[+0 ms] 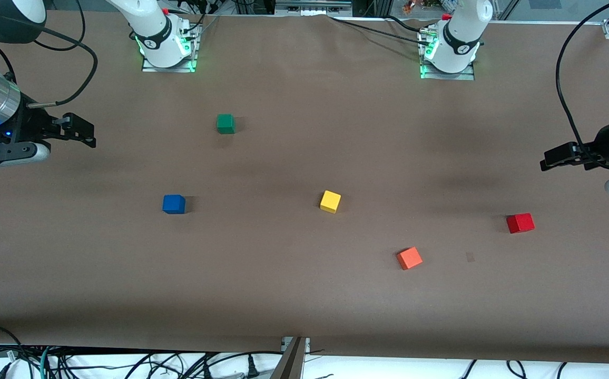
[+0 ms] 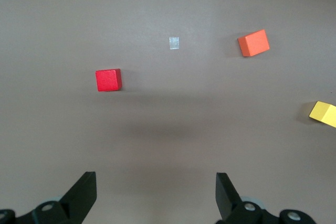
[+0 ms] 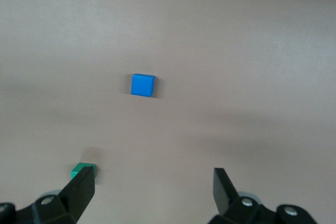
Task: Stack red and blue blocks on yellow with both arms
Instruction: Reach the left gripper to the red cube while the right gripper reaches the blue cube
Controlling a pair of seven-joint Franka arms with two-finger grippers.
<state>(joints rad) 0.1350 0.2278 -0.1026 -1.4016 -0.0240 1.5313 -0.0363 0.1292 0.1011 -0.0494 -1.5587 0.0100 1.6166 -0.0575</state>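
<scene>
The yellow cube (image 1: pixel 330 201) sits on the brown table near its middle; its edge shows in the left wrist view (image 2: pixel 323 114). The blue cube (image 1: pixel 174 203) lies toward the right arm's end and shows in the right wrist view (image 3: pixel 143 85). The red cube (image 1: pixel 520 222) lies toward the left arm's end and shows in the left wrist view (image 2: pixel 108 80). My right gripper (image 1: pixel 86 132) hangs open and empty over the table's right-arm end (image 3: pixel 154 184). My left gripper (image 1: pixel 547 160) hangs open and empty over the left-arm end (image 2: pixel 156 187). Neither touches a cube.
An orange-red cube (image 1: pixel 409 258) lies nearer the front camera, between the yellow and red cubes (image 2: pixel 253 43). A green cube (image 1: pixel 225 123) lies farther from the camera than the blue one (image 3: pixel 83 170). A small pale patch (image 1: pixel 470 257) marks the table beside the orange-red cube.
</scene>
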